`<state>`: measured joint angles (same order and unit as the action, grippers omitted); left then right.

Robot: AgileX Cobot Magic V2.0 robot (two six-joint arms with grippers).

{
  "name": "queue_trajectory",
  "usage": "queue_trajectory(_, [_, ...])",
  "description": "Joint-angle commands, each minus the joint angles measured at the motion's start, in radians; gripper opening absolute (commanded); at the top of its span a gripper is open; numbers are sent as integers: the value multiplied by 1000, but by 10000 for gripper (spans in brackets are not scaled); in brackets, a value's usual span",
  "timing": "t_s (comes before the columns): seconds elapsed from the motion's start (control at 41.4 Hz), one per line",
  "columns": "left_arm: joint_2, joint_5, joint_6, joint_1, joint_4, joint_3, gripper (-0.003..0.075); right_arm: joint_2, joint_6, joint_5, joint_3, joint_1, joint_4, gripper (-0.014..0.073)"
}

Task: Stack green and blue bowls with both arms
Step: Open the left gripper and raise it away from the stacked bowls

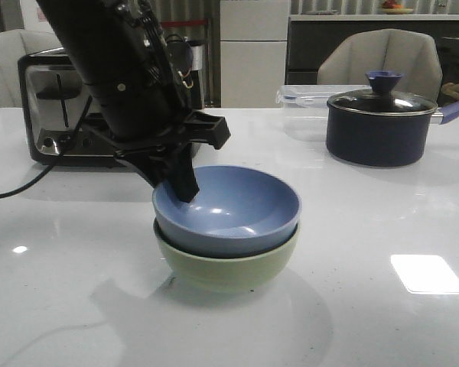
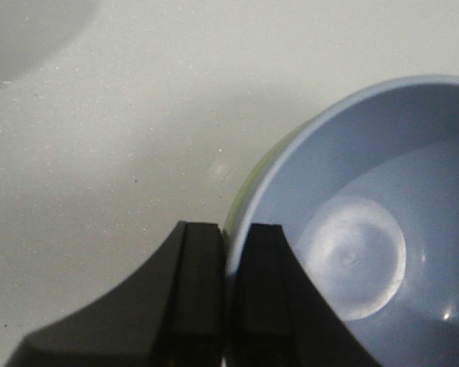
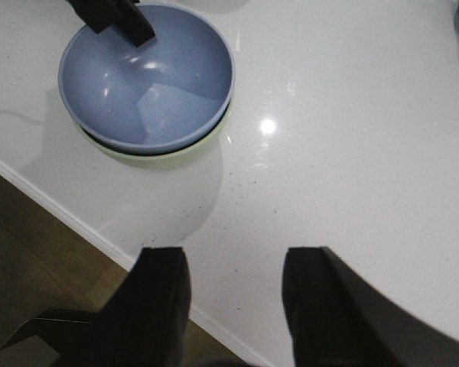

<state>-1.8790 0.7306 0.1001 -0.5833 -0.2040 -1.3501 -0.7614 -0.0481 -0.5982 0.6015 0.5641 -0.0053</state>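
Two bowls sit nested near the middle of the white bench (image 1: 382, 321): the blue bowl (image 1: 229, 208) rests inside the green bowl (image 1: 228, 267), a touch off-centre. My left claw (image 2: 228, 260) is pinched on the blue bowl's rim, one finger inside, one outside. My right claw (image 3: 233, 294) hangs well apart from the stack with its fingers spread, holding nothing. I judge the stacking all but finished; to end it well I should part the left fingers gently, then lift straight up so the rim is not dragged. Toaster (image 1: 57, 103) and navy pot (image 1: 382, 122) stand behind, clear of my path.
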Motion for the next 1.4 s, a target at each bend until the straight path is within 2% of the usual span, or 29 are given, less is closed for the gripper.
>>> queue_trajectory(0.0, [45, -38, 0, -7, -15, -34, 120, 6, 5, 63, 28, 0, -14, 416])
queue_trajectory(0.217, [45, -24, 0, -7, -19, -34, 344, 6, 5, 63, 28, 0, -14, 416])
queue_trajectory(0.29, [52, -22, 0, -7, -19, -35, 372, 6, 5, 63, 28, 0, -14, 416])
queue_trajectory(0.483, [120, 3, 0, -7, 28, -40, 371, 6, 5, 63, 28, 0, -14, 416])
queue_trajectory(0.773, [352, 38, 0, -7, 111, 14, 371, 6, 5, 63, 28, 0, -14, 416])
queue_trajectory(1.062, [676, -36, 0, -7, 158, 229, 371, 6, 5, 63, 28, 0, -14, 416])
queue_trajectory(1.376, [987, -53, 0, -7, 190, 482, 371, 6, 5, 63, 28, 0, -14, 416])
